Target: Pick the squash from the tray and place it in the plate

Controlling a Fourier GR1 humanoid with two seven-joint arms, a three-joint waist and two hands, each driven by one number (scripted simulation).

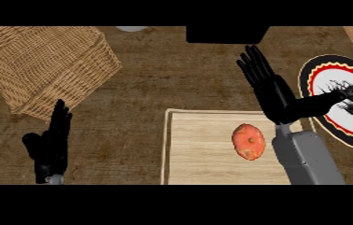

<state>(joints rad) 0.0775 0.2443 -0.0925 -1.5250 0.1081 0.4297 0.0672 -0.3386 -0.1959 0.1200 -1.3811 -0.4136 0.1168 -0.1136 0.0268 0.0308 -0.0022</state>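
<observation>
Left hand (pixel 50 144) low at left edge, fingers straight and up, orange squash (pixel 249 141) lying on pale wooden tray (pixel 193 149), right hand (pixel 272 91) above tray's far right corner, fingers spread straight, holding nothing, patterned plate (pixel 314 77) at right, wicker basket (pixel 52 65) far left

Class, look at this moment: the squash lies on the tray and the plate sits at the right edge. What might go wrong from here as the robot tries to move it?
1. The right hand is open above the tray, beyond the squash; it may close short of it.
2. The squash is rounded and might roll away.
3. The plate is partly out of view, so placement may land near its rim.
</observation>
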